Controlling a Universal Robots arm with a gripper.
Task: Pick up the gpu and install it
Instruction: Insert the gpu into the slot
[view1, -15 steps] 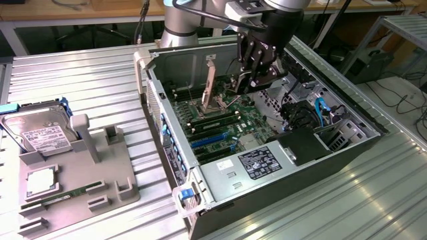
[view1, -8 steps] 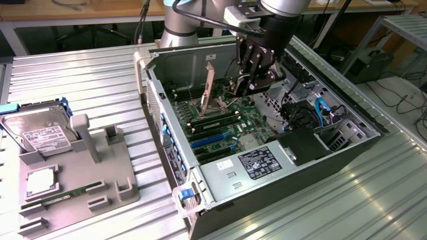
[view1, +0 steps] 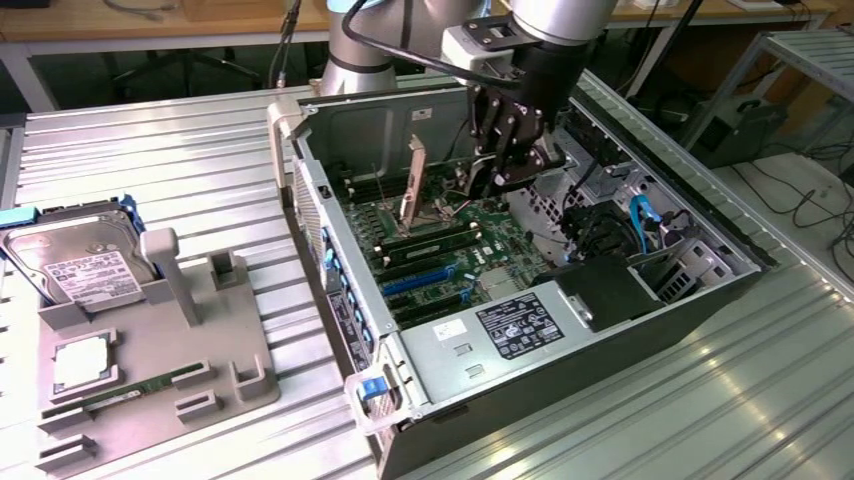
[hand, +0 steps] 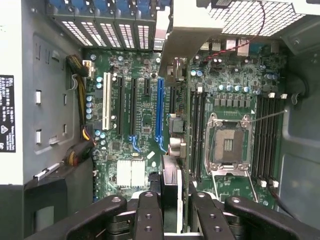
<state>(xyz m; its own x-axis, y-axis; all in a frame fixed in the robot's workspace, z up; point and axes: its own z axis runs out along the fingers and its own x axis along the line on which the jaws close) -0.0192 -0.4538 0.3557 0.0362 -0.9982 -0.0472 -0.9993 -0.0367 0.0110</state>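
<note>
The open computer case is lying on the metal table, its motherboard exposed. Inside it, the gpu is held on edge, pinched by the gripper above the blue slot. The pick-up is judged done; seating is not yet seen.

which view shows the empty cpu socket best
The wrist view: the cpu socket faces the camera, unobstructed. In the exterior view the cpu socket is seen at a slant, behind the gpu.
</note>
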